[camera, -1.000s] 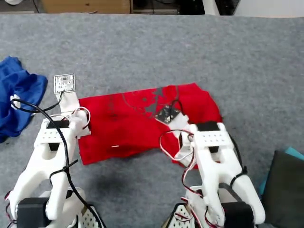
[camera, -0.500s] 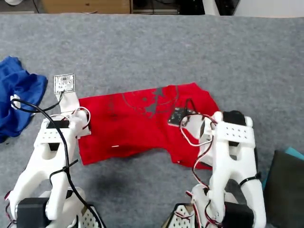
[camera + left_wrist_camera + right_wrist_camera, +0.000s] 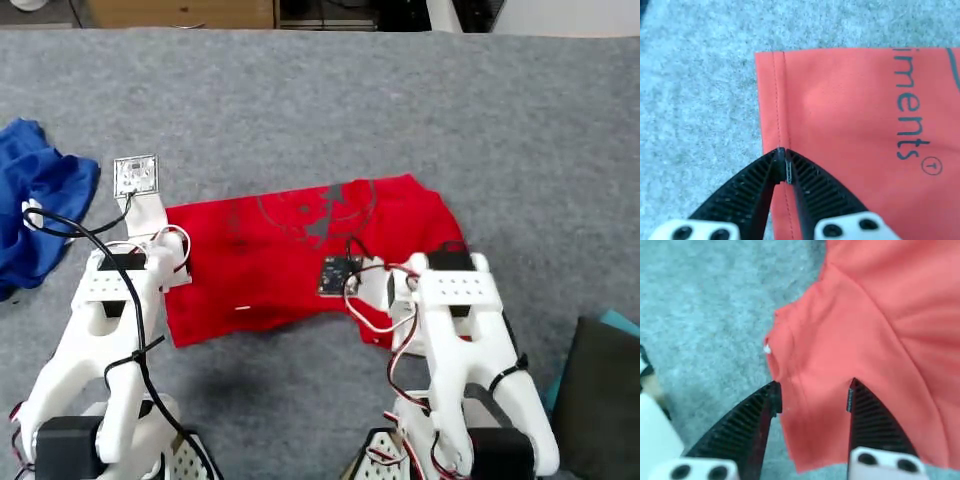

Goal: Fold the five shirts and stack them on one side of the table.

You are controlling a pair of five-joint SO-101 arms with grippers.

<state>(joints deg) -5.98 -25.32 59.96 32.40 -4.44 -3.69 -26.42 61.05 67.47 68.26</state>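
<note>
White arms: the left arm [image 3: 105, 320] and the right arm [image 3: 455, 330] stand side by side at the near edge of the worktop [image 3: 300, 110].
Left hand [image 3: 781, 160]: the ribbed black jaws are together, over the stitched hem of the red shirt [image 3: 280, 260] at its left edge, just short of the corner.
Right hand [image 3: 813, 385]: the fingers are spread apart over the shirt's near right corner. One fingertip sits over the grey surface and the other over red fabric. Contact with the cloth cannot be confirmed from the wrist view.
Red shirt: lies spread in the middle of the worktop, ahead of both arms, with its dark print facing up. The near edge is uneven and the right side shows folds and creases.
White tag [image 3: 766, 349]: a small tag on the shirt edge, near the right hand.
Dark item [image 3: 605, 390]: rests at the near right edge with a teal layer [image 3: 620, 322] showing beside it; possibly folded cloth, but it is cut off by the frame.
Blue shirt [image 3: 35, 200]: crumpled at the left edge of the worktop, apart from the red shirt.
Worktop surface: grey, carpet-like textile, extending to the far edge.
</note>
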